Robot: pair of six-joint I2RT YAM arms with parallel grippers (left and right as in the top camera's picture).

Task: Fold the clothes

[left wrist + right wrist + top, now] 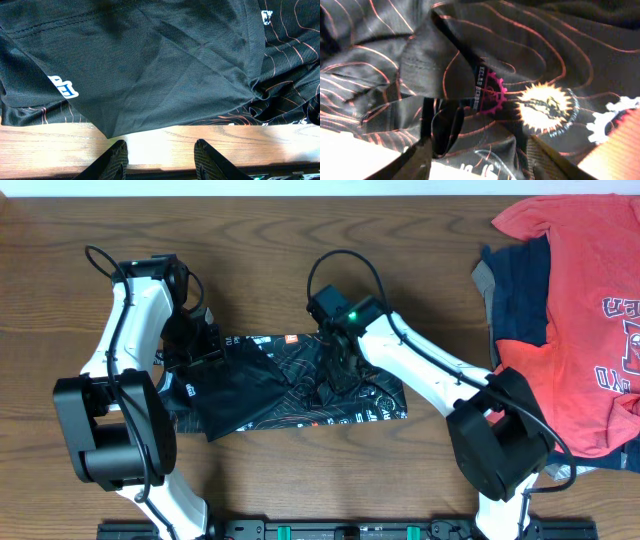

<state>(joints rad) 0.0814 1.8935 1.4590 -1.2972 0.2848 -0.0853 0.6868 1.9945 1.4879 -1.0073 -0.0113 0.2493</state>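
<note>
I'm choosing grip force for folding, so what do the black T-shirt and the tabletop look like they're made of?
Black T-shirt: probably a thin synthetic sports knit, matte; a fine mesh-like weave and soft creases show close up. Tabletop: wood or wood-look laminate, brown with visible grain, smooth with a slight sheen; I cannot tell which.

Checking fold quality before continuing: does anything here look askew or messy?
Yes. The black T-shirt is rumpled, not flat: fabric bunches up by the right tool, and a flap at its left end lies folded diagonally.
</note>
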